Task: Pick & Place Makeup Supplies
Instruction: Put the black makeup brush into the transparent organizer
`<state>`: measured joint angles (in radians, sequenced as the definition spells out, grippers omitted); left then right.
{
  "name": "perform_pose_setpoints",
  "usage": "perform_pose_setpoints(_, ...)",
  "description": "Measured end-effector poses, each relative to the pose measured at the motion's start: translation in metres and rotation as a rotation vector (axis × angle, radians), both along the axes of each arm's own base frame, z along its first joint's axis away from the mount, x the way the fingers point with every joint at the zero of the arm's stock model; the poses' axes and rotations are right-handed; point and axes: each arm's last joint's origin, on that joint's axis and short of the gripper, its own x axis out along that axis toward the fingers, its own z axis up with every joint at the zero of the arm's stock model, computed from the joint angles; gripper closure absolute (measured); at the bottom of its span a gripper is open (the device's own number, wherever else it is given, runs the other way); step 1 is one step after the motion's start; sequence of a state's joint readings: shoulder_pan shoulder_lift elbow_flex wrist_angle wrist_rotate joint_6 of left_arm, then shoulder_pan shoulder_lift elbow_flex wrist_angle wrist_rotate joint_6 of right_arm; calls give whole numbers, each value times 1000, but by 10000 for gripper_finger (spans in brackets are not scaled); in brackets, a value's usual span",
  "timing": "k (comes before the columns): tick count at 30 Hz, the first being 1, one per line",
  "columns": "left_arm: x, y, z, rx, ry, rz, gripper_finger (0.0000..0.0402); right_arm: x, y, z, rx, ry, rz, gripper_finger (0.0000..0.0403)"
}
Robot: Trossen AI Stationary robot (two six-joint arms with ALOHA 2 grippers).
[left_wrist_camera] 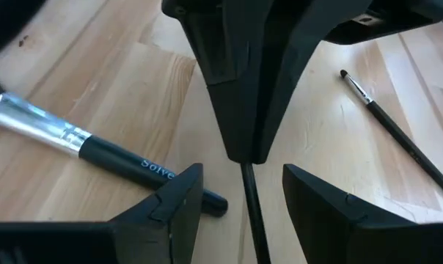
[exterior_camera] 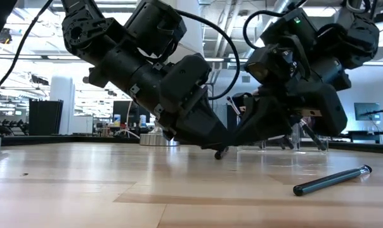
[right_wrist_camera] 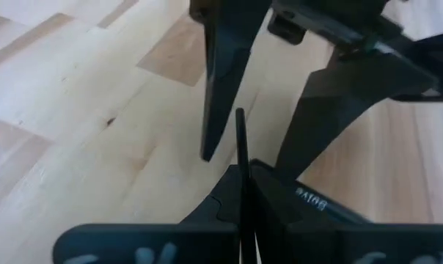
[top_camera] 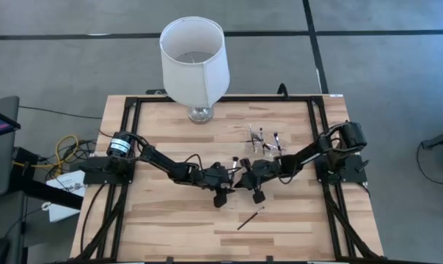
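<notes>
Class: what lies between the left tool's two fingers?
In the left wrist view, a thin dark makeup brush handle lies between the fingers of the open left tool, pinched by the shut right tool.

Bright even daylight, soft shadows, wrist views blurred up close

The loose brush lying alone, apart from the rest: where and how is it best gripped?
Probably grip the loose brush mid-handle, from straight above, fingers across its length. It lies flat and diagonal on bare wood, with nothing beside it. At centre, the right gripper, shut on another brush, meets the open left gripper.
</notes>
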<state>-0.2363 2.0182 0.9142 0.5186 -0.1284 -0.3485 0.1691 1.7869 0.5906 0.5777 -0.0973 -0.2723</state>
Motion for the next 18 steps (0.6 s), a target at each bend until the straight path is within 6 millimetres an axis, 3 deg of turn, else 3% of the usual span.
perform_pose_setpoints(6,0,0,0,2,4,-3,222,-1,3,-1,-26,16,12,397)
perform_pose_setpoints(14,-1,0,-1,1,14,-3,295,-1,5,-1,-63,3,22,397)
perform_pose_setpoints(18,-1,0,-1,0,17,-4,308,-1,7,-1,-71,1,19,397)
